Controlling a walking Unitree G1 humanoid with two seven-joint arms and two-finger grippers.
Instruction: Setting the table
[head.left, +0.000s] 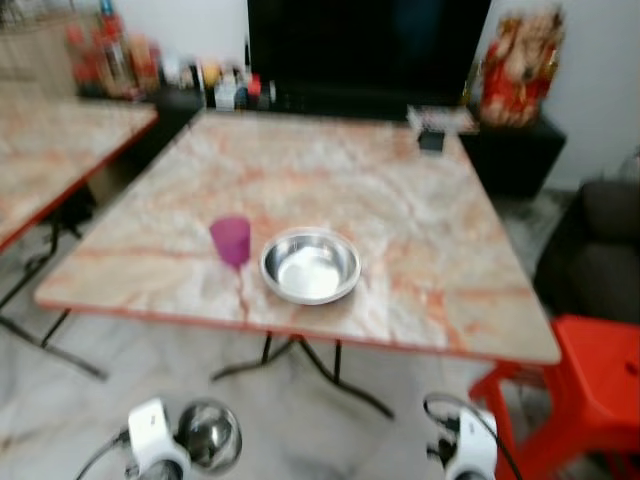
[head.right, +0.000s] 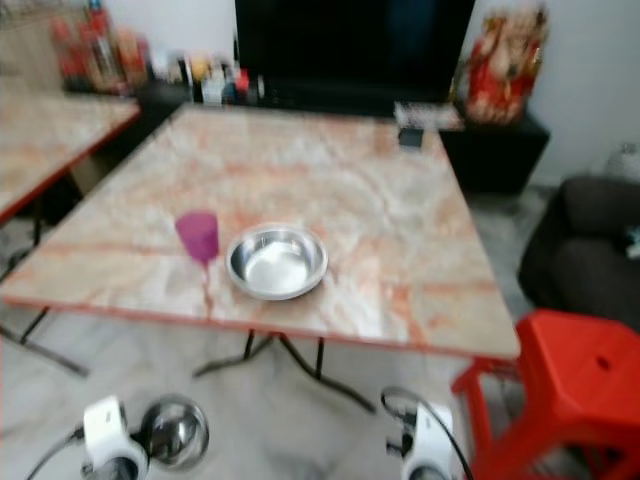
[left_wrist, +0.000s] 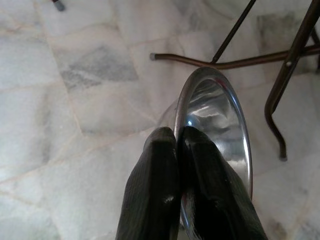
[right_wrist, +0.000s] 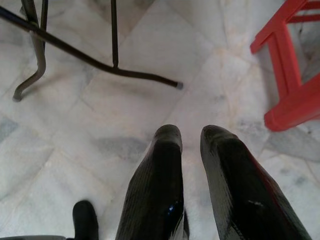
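While our left gripper (left_wrist: 177, 142) pinches the rim of the small bowl (left_wrist: 220, 135) between its fingers, and our right gripper (right_wrist: 190, 137) hangs slightly spread and empty, we should lift it level above the table (head.left: 400, 200) edge.

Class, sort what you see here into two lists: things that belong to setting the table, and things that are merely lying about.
Belongs to the job:
- marble-topped table
- steel bowl on the table
- purple cup beside that bowl
- second steel bowl, pinched at its rim by the left gripper

Just lying about:
- red stool
- bottles and jars on the far counter
- dark screen
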